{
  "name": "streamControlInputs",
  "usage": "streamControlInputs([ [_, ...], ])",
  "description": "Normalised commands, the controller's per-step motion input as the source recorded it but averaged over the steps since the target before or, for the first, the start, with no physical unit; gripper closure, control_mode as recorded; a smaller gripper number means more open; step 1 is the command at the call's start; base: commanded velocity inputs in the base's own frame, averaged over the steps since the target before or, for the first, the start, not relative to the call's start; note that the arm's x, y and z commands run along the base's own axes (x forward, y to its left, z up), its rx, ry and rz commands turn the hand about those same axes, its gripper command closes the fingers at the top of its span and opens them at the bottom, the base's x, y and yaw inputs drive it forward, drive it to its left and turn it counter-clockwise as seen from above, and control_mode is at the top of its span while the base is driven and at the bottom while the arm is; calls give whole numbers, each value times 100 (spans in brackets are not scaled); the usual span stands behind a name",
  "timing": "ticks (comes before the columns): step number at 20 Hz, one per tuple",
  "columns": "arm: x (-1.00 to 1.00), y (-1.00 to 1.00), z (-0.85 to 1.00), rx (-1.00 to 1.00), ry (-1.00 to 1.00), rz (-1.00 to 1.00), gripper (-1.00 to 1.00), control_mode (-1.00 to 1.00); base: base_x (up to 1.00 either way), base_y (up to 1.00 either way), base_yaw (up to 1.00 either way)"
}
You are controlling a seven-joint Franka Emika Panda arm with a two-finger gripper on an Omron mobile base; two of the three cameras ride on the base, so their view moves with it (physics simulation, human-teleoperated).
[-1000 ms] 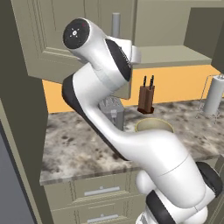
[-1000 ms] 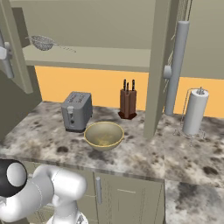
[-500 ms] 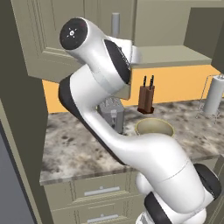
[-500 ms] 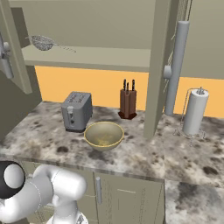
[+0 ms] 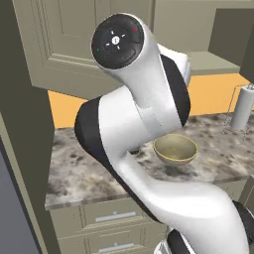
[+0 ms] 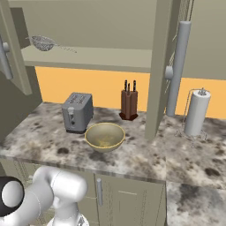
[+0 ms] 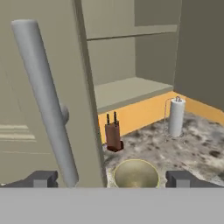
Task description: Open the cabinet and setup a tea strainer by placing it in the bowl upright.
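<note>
Olive-beige is the colour of the cabinet (image 6: 88,26), and both its doors stand swung outward, so the beige shelf inside is plain to see. In the right base view, going from left to right, the tea strainer (image 6: 44,43) lies on the left part of that shelf, with its thin handle pointing to the right. Below it, on the speckled stone desk (image 6: 141,154), stands a grey toaster (image 6: 77,112). Just beside the toaster, a little nearer to the camera, sits the yellowish-tan bowl (image 6: 104,136), and nothing is inside it. Behind the bowl, against the orange wall, stands a brown knife block (image 6: 129,104). Further right hangs the edge of the right cabinet door with its long grey bar handle (image 6: 177,68), and then comes a paper towel roll (image 6: 196,113) on its wire holder.

In the hand view the gripper (image 7: 114,180) is released, its two dark fingertips (image 7: 43,178) standing wide apart. The grey bar handle rises between them, close to the left fingertip, but I cannot tell whether they touch. The bowl is seen low between the fingertips, farther away on the desk.
</note>
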Motion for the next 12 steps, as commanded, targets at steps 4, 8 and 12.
streamControlInputs([
  [4, -39, -56, 7, 37, -2, 16, -100, -100, 0, 0, 0],
  [8, 0, -66, 4, 34, 0, 22, -100, -100, 0, 0, 0],
  [12, 0, -88, -39, 49, 0, 21, -100, -100, 0, 0, 0],
])
